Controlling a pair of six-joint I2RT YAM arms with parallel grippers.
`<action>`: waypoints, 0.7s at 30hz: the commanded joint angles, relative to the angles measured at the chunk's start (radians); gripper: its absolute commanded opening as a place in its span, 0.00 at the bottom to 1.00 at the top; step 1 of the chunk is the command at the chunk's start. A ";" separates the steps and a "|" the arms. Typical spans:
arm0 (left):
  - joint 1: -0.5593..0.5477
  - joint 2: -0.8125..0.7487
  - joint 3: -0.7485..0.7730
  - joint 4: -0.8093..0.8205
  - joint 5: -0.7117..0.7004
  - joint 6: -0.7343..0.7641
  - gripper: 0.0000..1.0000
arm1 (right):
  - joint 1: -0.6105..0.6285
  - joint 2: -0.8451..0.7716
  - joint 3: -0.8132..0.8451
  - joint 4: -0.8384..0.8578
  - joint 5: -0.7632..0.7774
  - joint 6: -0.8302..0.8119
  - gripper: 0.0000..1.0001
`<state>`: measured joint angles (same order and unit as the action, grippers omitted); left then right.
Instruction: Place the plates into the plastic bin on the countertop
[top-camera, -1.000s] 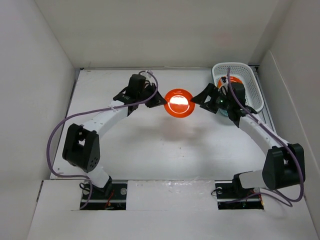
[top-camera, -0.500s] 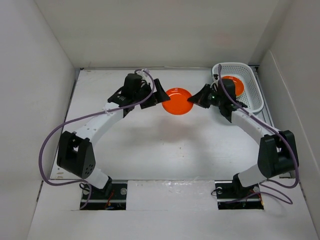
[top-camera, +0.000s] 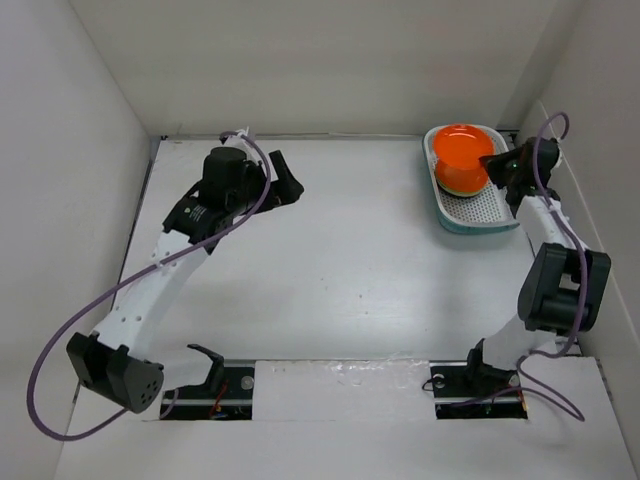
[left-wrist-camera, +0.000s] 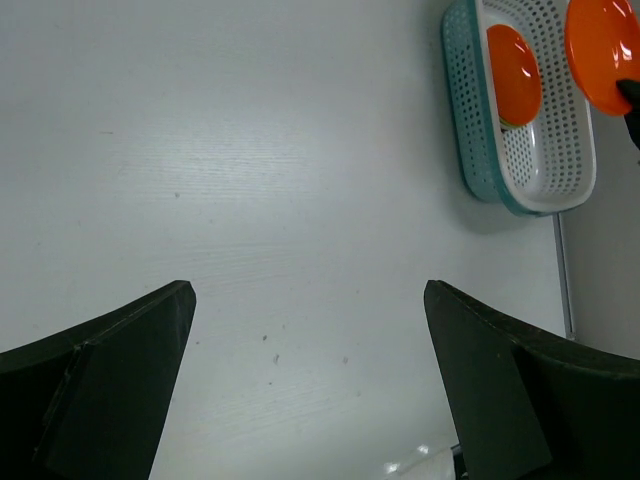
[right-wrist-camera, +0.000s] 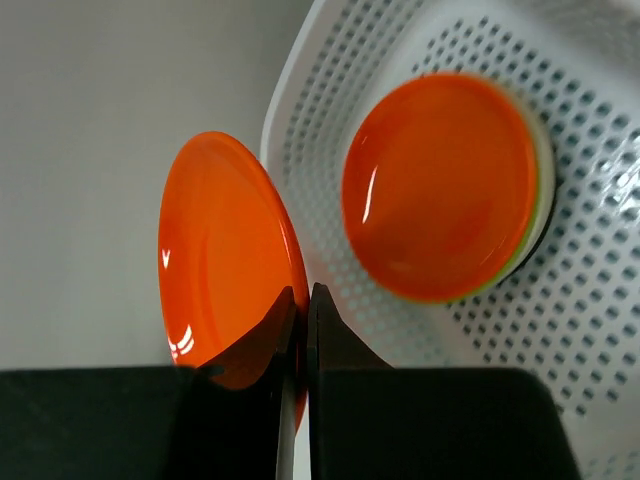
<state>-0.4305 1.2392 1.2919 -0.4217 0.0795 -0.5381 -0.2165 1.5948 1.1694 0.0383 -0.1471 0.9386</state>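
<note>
Right gripper (right-wrist-camera: 300, 295) — pinches glossy orange round plate (right-wrist-camera: 215, 250) at rim | likely stiff, slippery | pale mesh plastic bin (right-wrist-camera: 600, 330) ahead of fingertips | left gripper (left-wrist-camera: 308, 290) spread

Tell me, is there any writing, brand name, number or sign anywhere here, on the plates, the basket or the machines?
Some: small print on the left arm's black wrist, too small to read.
The held orange plate, the stacked orange plate, the plastic bin, the right end effector and the countertop all look plain, with no words, numbers or signs.
</note>
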 joint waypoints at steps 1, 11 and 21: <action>-0.002 -0.072 0.018 -0.077 0.025 0.075 1.00 | -0.046 0.094 0.099 0.031 0.067 0.029 0.00; -0.002 -0.202 -0.059 -0.080 0.003 0.113 1.00 | -0.101 0.387 0.360 -0.110 0.024 -0.032 0.00; -0.002 -0.193 -0.078 -0.071 0.003 0.133 1.00 | -0.070 0.361 0.378 -0.143 0.023 -0.032 0.76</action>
<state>-0.4316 1.0523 1.2175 -0.5110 0.0853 -0.4263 -0.2993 2.0262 1.4986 -0.1162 -0.1280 0.9119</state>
